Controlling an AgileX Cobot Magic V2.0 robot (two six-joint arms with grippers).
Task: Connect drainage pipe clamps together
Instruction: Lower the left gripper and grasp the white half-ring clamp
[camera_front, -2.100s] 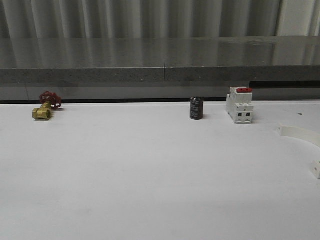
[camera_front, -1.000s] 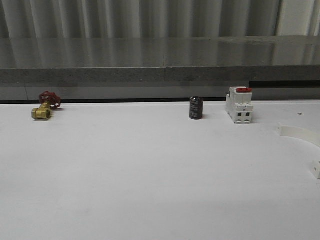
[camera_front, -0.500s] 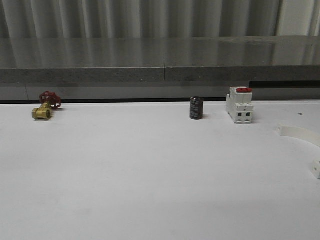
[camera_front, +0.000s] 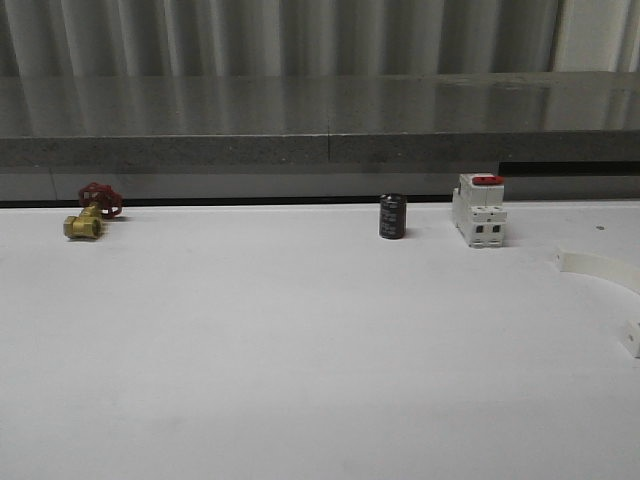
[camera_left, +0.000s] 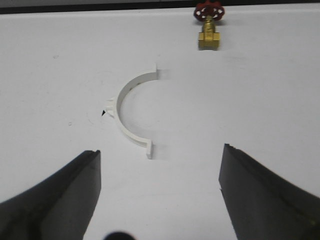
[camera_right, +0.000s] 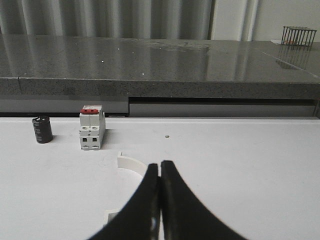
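Note:
One drainage pipe clamp (camera_left: 122, 112), a white half-ring with end tabs, lies flat on the white table in the left wrist view. My left gripper (camera_left: 160, 150) is open, just short of its near tab, with nothing between the fingers. The other clamp (camera_front: 600, 266) lies at the table's right edge in the front view, partly cut off. In the right wrist view that clamp (camera_right: 131, 163) curves behind my right gripper (camera_right: 160, 164), whose fingers are pressed together and empty; they hide the arc's middle.
A brass valve with a red handwheel (camera_front: 90, 212) sits at the back left, also seen past the first clamp (camera_left: 209, 27). A black cylinder (camera_front: 392, 216) and a white breaker with a red top (camera_front: 479, 211) stand at the back. A grey ledge (camera_front: 320, 120) runs behind the table.

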